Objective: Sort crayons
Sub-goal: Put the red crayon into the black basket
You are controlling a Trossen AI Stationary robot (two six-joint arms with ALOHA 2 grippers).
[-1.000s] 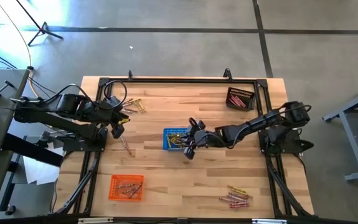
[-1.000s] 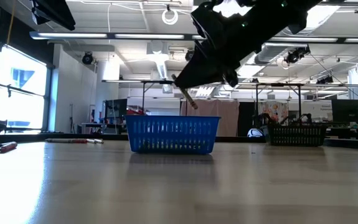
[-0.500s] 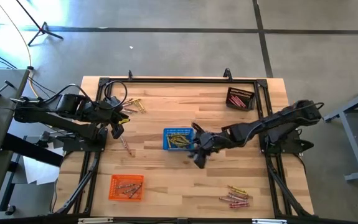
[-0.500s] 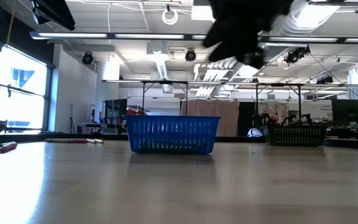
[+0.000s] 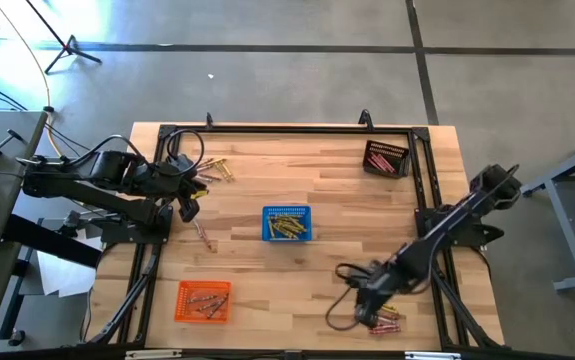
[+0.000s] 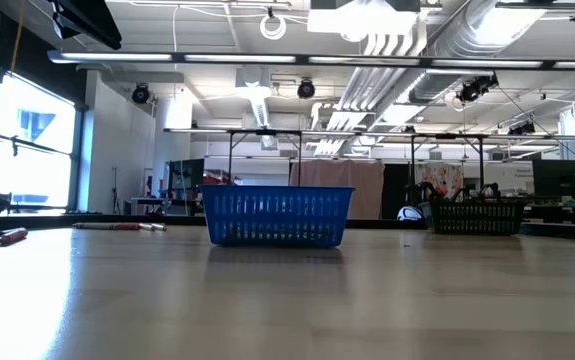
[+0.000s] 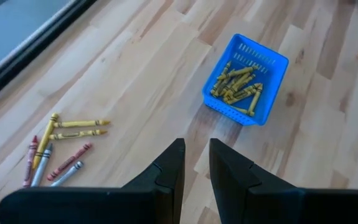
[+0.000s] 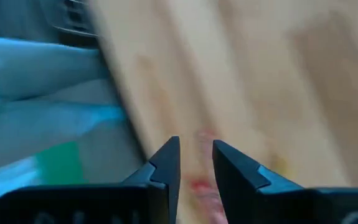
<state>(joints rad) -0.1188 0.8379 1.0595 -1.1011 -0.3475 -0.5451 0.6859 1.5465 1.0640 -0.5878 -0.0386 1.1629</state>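
Note:
My right gripper [image 5: 359, 300] hovers over the near right of the table, beside a loose pile of red and yellow crayons [image 5: 379, 316]. Its fingers stand a little apart with nothing between them [image 8: 196, 155]. My left gripper [image 5: 189, 204] waits at the table's left, a little open and empty [image 7: 196, 155]. The blue basket [image 5: 287, 224] at mid-table holds several yellow crayons [image 7: 236, 84]. More crayons [image 5: 213, 170] lie on the table at the far left, and one lies alone [image 5: 203, 236] near my left gripper.
An orange basket [image 5: 203, 300] with greyish crayons stands at the near left. A dark basket [image 5: 385, 158] with crayons stands at the far right. A black frame [image 5: 287, 130] runs along the table's edges. Bare wood lies between the baskets.
My right gripper has swung from above the blue basket toward the table's near right, ending beside the loose crayon pile. One second ago it held a stick-shaped crayon over the basket. Half a second ago that crayon no longer showed in it.

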